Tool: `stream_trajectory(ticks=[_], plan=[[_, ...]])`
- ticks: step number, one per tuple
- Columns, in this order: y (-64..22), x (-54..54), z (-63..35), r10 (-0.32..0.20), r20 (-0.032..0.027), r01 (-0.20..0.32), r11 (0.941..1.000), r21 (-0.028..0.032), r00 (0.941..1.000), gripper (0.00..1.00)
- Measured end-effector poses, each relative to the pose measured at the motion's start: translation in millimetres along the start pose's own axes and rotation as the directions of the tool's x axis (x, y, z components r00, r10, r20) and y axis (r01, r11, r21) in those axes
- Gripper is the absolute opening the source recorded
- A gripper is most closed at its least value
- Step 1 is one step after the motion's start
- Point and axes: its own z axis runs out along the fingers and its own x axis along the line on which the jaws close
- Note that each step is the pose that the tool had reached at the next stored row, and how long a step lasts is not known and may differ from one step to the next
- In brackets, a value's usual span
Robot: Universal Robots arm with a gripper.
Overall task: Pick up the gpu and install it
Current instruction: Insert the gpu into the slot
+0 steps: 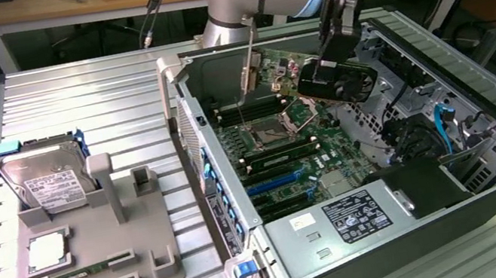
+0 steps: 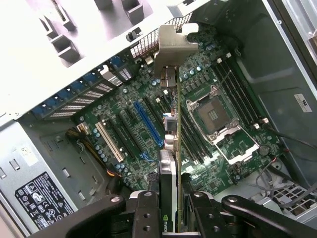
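Observation:
The gpu [image 1: 328, 79], a green board with a black cooler and a long silver end bracket [image 1: 250, 70], hangs tilted above the motherboard [image 1: 281, 150] inside the open computer case. My gripper [image 1: 336, 45] comes down from above and is shut on the card's cooler end. In the wrist view the gpu [image 2: 171, 163] is edge-on between my two black fingers [image 2: 145, 214], with its bracket [image 2: 176, 43] at the far end. It hovers over the motherboard [image 2: 218, 119], beside the blue expansion slot [image 2: 147, 124] and apart from it.
A grey holder fixture [image 1: 96, 265] on the slatted table carries a silver hard drive [image 1: 46, 178], a square chip [image 1: 48, 251] and a thin memory stick [image 1: 78, 274]. The power supply [image 1: 336, 221] fills the case's near end. Case walls and drive cages [image 1: 433, 145] surround the board.

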Motion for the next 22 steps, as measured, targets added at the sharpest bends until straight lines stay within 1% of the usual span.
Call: stream_trajectory(ticks=[13,22], plan=[[0.0,0.0,0.0,-0.039,-0.0002,0.039,0.9993,-0.0004,0.9993,0.27],[0.0,0.0,0.0,-0.047,-0.0002,0.047,0.9989,-0.0005,0.9989,0.27]])
